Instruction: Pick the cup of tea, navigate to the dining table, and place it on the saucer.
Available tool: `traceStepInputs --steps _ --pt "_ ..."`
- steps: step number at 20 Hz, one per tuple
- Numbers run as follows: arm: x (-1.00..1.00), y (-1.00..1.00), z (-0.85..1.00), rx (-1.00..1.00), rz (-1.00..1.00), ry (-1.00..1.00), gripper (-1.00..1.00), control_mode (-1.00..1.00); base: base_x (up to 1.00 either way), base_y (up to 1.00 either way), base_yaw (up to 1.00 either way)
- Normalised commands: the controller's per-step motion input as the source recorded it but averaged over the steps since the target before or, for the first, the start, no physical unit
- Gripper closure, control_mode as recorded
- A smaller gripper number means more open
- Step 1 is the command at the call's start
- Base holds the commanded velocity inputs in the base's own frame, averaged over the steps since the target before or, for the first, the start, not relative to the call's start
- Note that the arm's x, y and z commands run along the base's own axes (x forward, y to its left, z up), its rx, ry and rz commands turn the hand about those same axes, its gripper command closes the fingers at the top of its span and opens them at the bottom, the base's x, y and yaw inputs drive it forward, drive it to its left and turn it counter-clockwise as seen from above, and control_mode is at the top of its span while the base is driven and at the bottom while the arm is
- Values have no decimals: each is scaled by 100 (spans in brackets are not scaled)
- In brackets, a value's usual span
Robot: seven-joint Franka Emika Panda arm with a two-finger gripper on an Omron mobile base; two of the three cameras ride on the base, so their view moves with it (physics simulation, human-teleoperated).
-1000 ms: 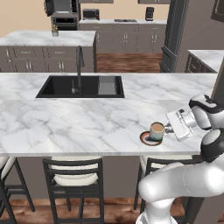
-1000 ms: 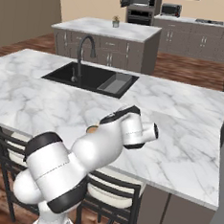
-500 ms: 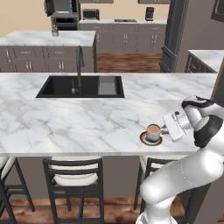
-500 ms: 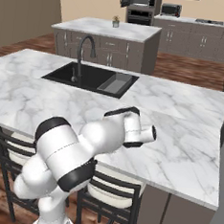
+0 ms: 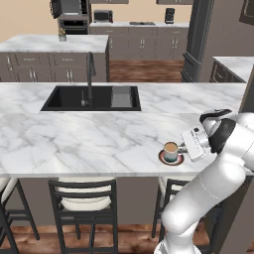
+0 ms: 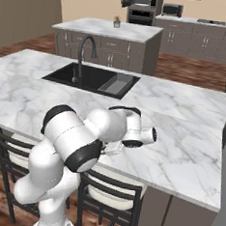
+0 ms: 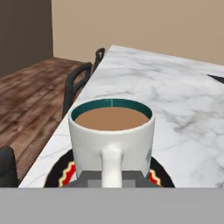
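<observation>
Left base view, left to right: bare marble tabletop spreads wide at 9 o'clock of the cup, with the inset black sink and its faucet toward 11 o'clock, well apart from it. Dark slat-backed chairs stand under the near edge. The cup of tea stands upright on the saucer, close to the near edge of the tabletop at 6 o'clock. At 3 o'clock, the jaws are shut on the cup's handle, the white hand just beside the cup.

Hand view: the cup faces the camera handle-first, saucer rim showing either side; the tabletop's edge runs at 9 o'clock, with wooden floor and a chair back beyond.
</observation>
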Motion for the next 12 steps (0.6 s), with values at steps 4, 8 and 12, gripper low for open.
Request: traceStepInputs --steps 4,8,12 --pt "30 -4 -20 0 1 0 100 -100 0 0 0" --pt "25 -6 -20 0 1 0 100 -100 0 0 0" --pt "6 -3 -13 0 1 -1 -100 -100 0 0 0"
